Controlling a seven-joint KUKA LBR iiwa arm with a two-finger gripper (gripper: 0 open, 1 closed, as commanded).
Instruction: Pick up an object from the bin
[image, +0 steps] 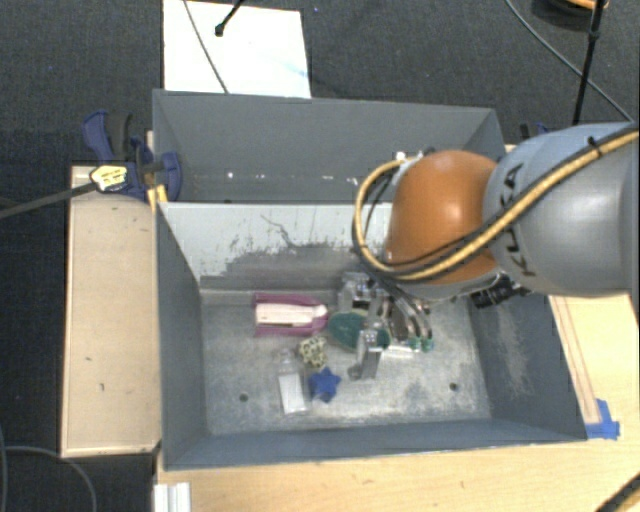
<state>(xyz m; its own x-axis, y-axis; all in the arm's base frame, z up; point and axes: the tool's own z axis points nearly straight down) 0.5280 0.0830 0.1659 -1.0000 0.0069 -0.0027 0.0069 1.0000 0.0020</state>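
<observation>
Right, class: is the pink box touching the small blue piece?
Apart. The camera view shows the pink box well above the blue piece, with a small speckled thing and bare bin floor between them.

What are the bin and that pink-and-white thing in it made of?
The bin looks like grey sheet metal: dull, with pale scratches on its back wall. The pink-and-white thing looks like smooth plastic, with a slight sheen, though I can't be sure.
</observation>
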